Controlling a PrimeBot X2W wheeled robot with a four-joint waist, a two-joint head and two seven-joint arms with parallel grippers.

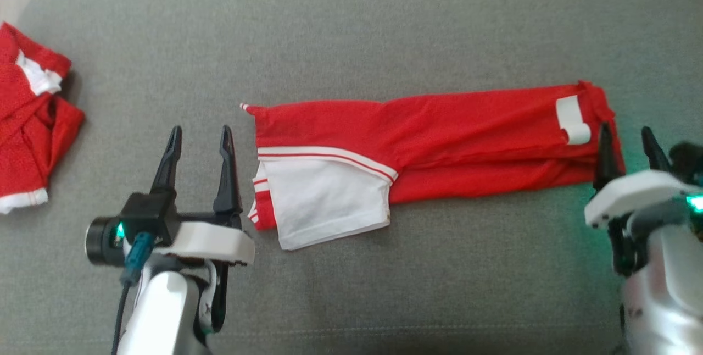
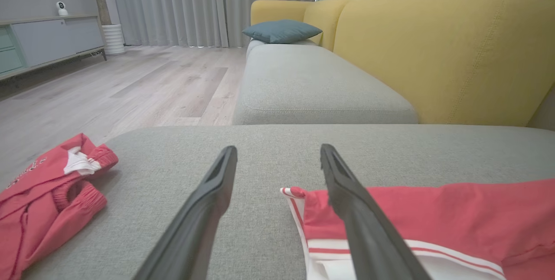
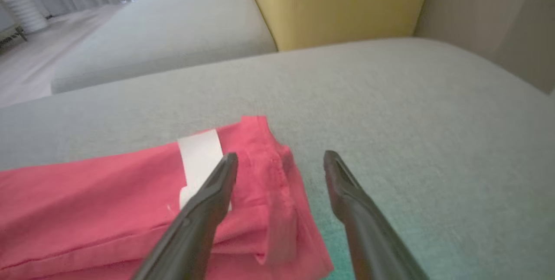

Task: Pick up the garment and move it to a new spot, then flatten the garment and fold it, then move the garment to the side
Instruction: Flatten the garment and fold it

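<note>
The garment (image 1: 439, 140) is a red piece with white panels and stripes, folded into a long band lying left to right across the grey sofa cushion (image 1: 351, 36). My left gripper (image 1: 200, 138) stands open just left of its white-striped end (image 2: 390, 228), with nothing between the fingers. My right gripper (image 1: 626, 135) is open at the band's other end, its left finger over the red edge near a white patch (image 3: 199, 158), its right finger over bare cushion. In the right wrist view the red end (image 3: 269, 193) lies partly between the fingers.
A second red and white garment (image 1: 27, 124) lies bunched at the cushion's left edge, also in the left wrist view (image 2: 47, 193). Beyond are a yellow sofa back (image 2: 433, 50), a grey seat (image 2: 312, 85) with a blue pillow (image 2: 282, 30), and wood floor (image 2: 130, 80).
</note>
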